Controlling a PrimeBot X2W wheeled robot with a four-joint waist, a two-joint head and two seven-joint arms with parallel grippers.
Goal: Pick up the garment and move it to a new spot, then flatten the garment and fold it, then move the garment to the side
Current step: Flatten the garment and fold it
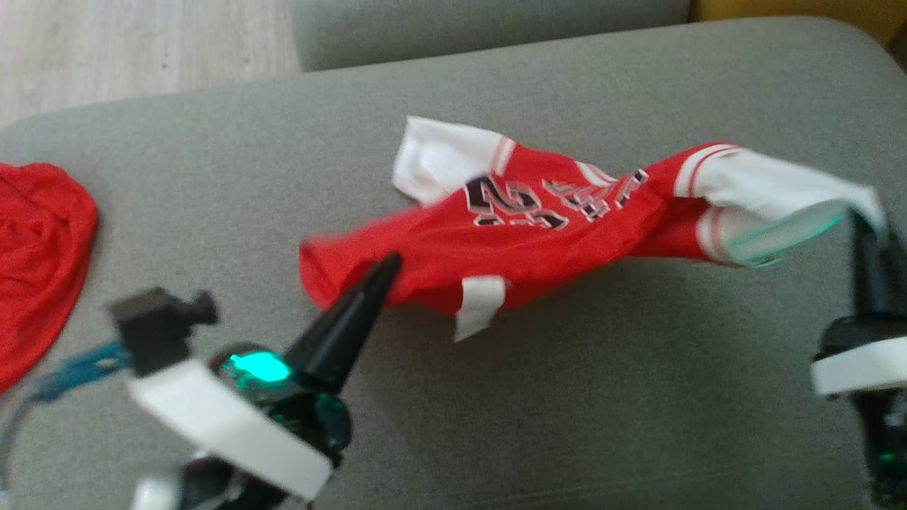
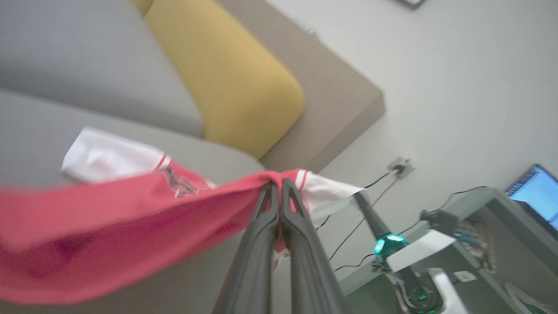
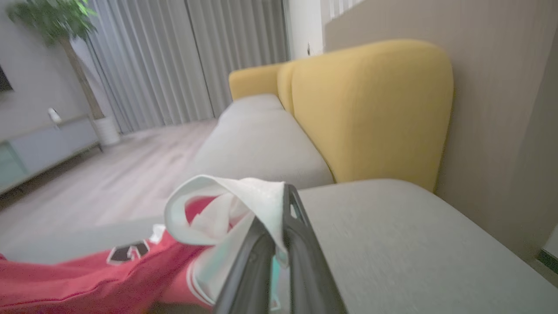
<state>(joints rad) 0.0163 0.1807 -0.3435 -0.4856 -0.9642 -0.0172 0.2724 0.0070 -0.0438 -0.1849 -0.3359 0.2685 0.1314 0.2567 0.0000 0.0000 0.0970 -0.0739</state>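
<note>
The garment [image 1: 524,234] is a red jersey with white sleeves and dark numbers, stretched and lifted above the grey sofa seat [image 1: 567,397]. My left gripper [image 1: 388,268] is shut on its red lower-left edge; in the left wrist view the fingers [image 2: 279,205] pinch red cloth [image 2: 130,209]. At the right, my right gripper [image 1: 868,219] is shut on the white sleeve end [image 1: 779,184]. Seen from the right wrist, white fabric [image 3: 231,205] is clamped between the dark fingers [image 3: 283,218].
A second red cloth [image 1: 35,262] lies at the seat's left edge. Wooden floor [image 1: 142,49] is beyond the far left. Yellow back cushions [image 3: 370,113] stand behind the seat. A side table with cables and a laptop [image 2: 536,192] is off to the right.
</note>
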